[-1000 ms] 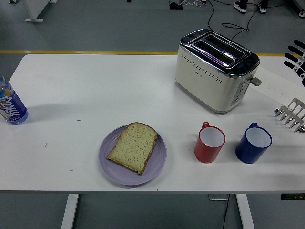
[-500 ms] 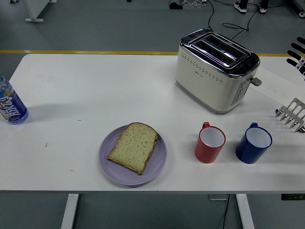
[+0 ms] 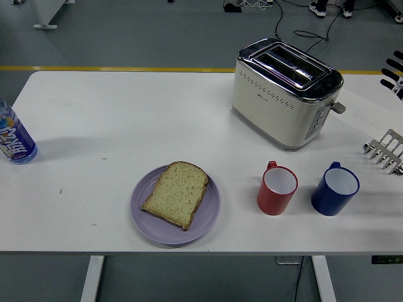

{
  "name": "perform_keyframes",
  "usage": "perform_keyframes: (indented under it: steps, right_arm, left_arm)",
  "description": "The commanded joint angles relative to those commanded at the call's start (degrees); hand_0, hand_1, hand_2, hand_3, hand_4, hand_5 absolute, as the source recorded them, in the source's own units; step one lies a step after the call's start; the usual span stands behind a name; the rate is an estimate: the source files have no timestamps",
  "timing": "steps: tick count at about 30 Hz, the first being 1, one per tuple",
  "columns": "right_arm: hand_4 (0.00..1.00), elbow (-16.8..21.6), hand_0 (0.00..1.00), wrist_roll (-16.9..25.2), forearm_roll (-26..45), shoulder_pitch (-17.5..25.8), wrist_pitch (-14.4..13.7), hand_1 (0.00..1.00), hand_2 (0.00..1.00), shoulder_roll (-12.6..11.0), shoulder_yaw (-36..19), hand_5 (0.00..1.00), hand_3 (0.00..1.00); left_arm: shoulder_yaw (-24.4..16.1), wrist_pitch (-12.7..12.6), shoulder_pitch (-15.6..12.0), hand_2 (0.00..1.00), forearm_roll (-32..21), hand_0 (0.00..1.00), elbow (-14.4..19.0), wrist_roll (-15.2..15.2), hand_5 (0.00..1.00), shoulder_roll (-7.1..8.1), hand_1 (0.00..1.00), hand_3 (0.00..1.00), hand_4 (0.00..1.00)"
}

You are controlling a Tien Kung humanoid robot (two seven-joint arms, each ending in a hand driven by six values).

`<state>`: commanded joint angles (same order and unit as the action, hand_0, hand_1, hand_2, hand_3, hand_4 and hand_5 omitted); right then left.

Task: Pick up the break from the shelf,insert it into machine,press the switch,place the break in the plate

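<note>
Fingers of the right hand (image 3: 395, 72), black, spread and empty, show at the right edge because the bread slice (image 3: 176, 194) already lies on the purple plate (image 3: 210, 217).

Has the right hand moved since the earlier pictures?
Yes. The right hand has drawn back rightward toward the picture's edge, farther from the toaster; fewer of its fingers show now.

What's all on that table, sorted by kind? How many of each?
Toaster: 1
Mugs: 2, one red, one blue
Purple plate: 1
Bread slice, on the plate: 1
Bottle: 1
Metal rack, at the right edge: 1
Total: 7
</note>
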<state>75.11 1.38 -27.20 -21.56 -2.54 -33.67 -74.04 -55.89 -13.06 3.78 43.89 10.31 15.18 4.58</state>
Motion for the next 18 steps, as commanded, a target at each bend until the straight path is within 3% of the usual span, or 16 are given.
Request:
perform_keyframes:
  steps: [18]
  right_arm:
    - [0.501,-0.2,0.907,0.09,0.11,0.76,-0.22,0.846,0.832,0.05,0.14,0.637,0.791]
  left_arm:
    - [-0.51,0.03,-0.93,0.527,0.88,0.647,0.0,0.31,0.844,-0.09,0.522,0.569,0.388]
